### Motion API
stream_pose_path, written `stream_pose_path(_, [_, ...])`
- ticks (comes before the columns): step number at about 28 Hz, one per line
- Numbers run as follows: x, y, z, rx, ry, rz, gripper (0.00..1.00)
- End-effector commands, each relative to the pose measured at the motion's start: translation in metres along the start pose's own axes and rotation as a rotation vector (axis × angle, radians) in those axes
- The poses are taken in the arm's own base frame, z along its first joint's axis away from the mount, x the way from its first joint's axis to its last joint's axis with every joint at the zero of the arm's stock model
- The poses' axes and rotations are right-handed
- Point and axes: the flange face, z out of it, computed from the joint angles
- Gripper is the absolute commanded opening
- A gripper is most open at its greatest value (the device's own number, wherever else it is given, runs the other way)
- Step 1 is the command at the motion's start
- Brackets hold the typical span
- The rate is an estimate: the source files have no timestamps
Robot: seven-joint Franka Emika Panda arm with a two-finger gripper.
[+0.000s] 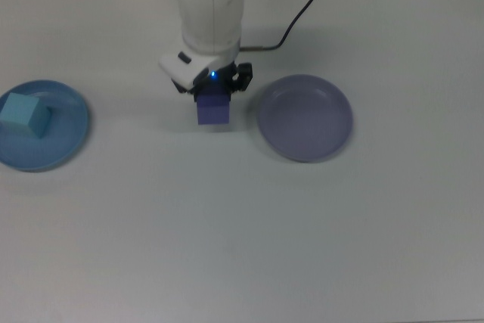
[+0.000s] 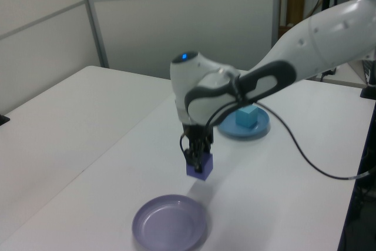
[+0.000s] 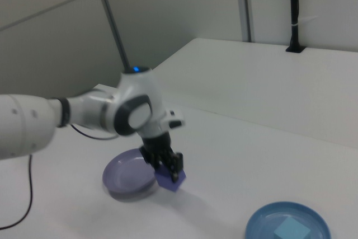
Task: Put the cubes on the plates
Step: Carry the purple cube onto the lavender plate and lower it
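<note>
Tool clamped on indigo cube, lifted off table, beside lavender plate; cyan cube on blue plate.

In the top view, one cube sits on the far-left plate. The other cube (hanging under the gripper, off the table) is just left of the second plate.

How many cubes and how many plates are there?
Cubes: 2, a cyan cube and an indigo cube
Plates: 2, a blue plate and a lavender plate
Total: 4
</note>
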Motion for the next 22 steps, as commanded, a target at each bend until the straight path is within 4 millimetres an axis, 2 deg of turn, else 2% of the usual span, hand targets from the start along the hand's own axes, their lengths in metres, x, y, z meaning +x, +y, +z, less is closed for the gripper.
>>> stream_pose_path(1, [-0.017, -0.064, -0.047, -0.002, 0.031, -0.039, 0.16])
stream_pose_path(2, [-0.016, -0.084, -0.046, -0.006, 0.040, -0.022, 0.16])
stream_pose_path(4, [-0.015, -0.104, -0.038, -0.010, 0.035, -0.013, 0.16])
stream_pose_path(6, [-0.012, -0.117, -0.033, -0.021, 0.048, -0.020, 0.16])
stream_pose_path(9, [-0.003, -0.137, -0.014, -0.034, 0.054, -0.016, 0.19])
stream_pose_path(12, [0.003, -0.145, 0.000, -0.050, 0.049, -0.010, 0.19])
stream_pose_path(14, [0.005, -0.145, 0.010, -0.069, 0.043, -0.015, 0.26])
stream_pose_path(15, [0.005, -0.146, 0.012, -0.071, 0.042, -0.018, 0.31])
stream_pose_path(16, [0.006, -0.147, 0.014, -0.069, 0.044, -0.020, 0.43])
stream_pose_path(17, [0.007, -0.148, 0.015, -0.066, 0.051, -0.019, 0.64])
stream_pose_path(18, [0.009, -0.151, 0.013, -0.059, 0.070, -0.020, 0.93])
stream_pose_path(20, [0.007, -0.161, 0.011, -0.057, 0.076, -0.029, 1.00])
stream_pose_path(22, [0.006, -0.166, 0.009, -0.058, 0.078, -0.035, 1.00])
